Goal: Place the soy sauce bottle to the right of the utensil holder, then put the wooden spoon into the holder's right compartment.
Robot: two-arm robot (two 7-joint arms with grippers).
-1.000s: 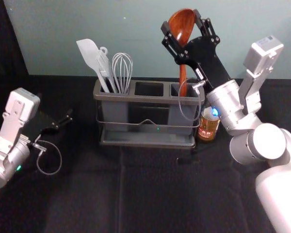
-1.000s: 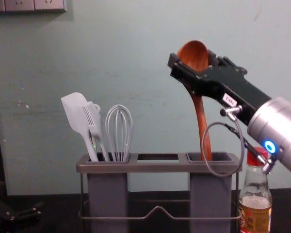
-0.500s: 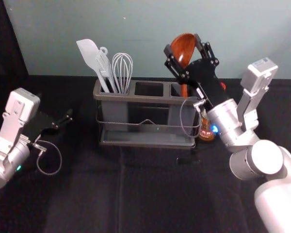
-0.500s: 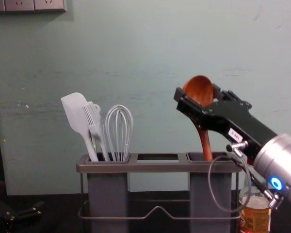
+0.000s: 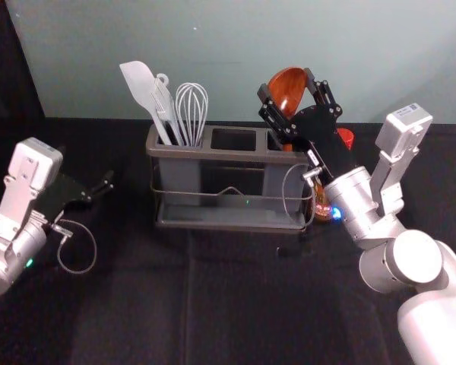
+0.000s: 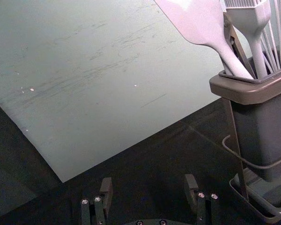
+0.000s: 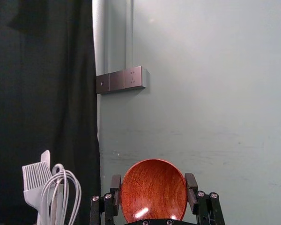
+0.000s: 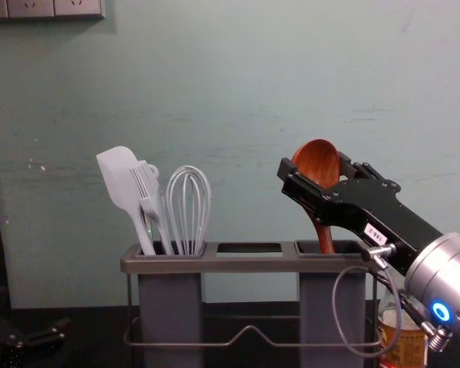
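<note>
Wall [image 8: 230, 92] behind, the right end effector [image 5: 286, 84] pinches the spoon's bowl [image 7: 153, 190] above the holder [image 8: 253, 264].

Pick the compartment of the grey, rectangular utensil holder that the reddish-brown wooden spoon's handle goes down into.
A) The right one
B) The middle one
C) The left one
A: the reddish-brown wooden spoon has its handle down in the right compartment, with the right black claw gripping its bowl above the rim.

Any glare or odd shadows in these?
Right wrist view: bright glints on the wooden spoon; left wrist view: glare whitening part of the spatula; head view: black cloth too dark to show shadows clearly; chest view: a blue ring glowing on the right arm.
</note>
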